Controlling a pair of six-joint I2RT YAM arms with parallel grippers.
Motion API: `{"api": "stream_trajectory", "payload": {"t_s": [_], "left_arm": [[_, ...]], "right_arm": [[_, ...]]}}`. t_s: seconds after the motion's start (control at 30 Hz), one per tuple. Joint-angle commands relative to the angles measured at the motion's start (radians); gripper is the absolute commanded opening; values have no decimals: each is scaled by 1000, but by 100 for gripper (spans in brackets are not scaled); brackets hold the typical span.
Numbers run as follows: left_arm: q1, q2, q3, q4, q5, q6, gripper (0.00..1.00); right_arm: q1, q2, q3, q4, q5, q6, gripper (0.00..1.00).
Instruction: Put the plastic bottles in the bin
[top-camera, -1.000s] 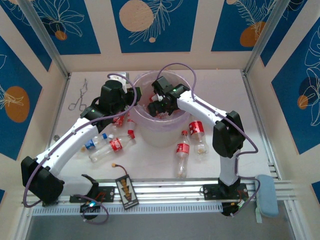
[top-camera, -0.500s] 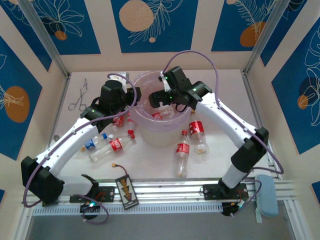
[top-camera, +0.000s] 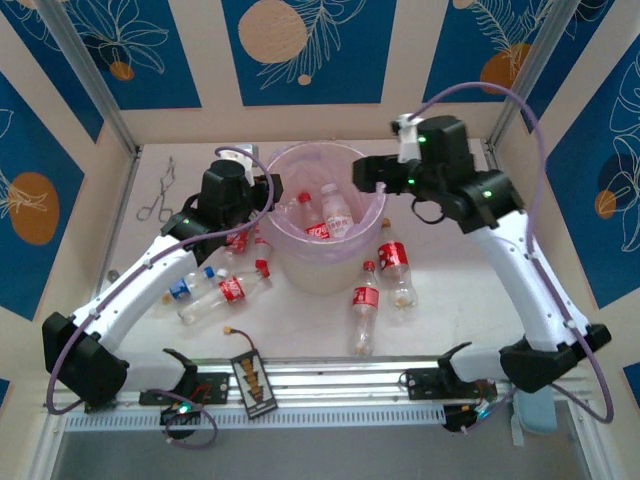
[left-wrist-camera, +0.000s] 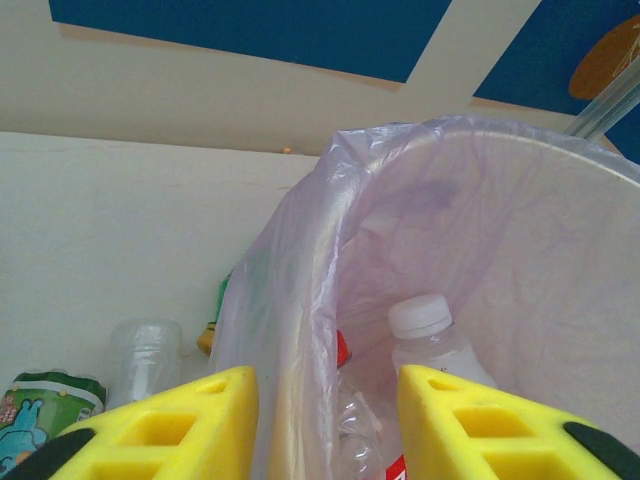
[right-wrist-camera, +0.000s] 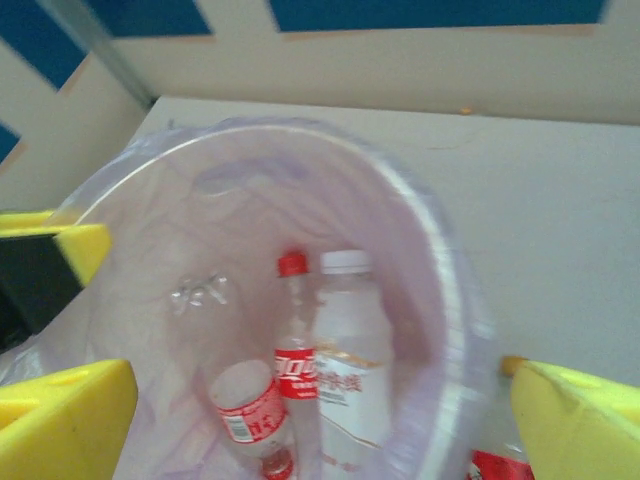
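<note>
Bright, even light and soft shadows; the right wrist view of the bin (right-wrist-camera: 445, 260) seems motion-blurred.

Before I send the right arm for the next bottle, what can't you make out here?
Top external: the left arm covers the loose bottles left of the bin; their count is unclear.
Left wrist: the bottom edge cuts the left gripper, so contact with the bin's wall can't be judged; the green-labelled bottle is cropped too.
Right wrist: blur and overlap hide how many binned bottles there are.
</note>
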Motion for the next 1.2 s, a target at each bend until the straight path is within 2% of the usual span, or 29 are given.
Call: {"api": "stream_trajectory", "payload": {"t_s": [0.0,0.1,0.2,0.37,0.57,0.9,1.17], "left_arm": [[5,43,-19,-88,9,9,42],[4,39,-18,-97,2,15,42],[5,34,-19,-102,-1,15,42],[5,26,-21,-101,7,9,42],[7,32,-15,-106,17,8,42],[8,38,-27,-86,34,-11,42],[8,32,-30,-90,31,-12,42]], "right_arm": [[-96,-28,-47,-133,-51,46,94],[-170,-39,-129,-185,-17,67,94],[-200,-55,-249,-193,9,97,92],[-204,-49,-474,-158,-2,171,89],[-194,6,-684,-21,-49,231,86],[-206,188,-777,206,-93,202,88],[-224,303,-777,276,-66,192,85]]}}
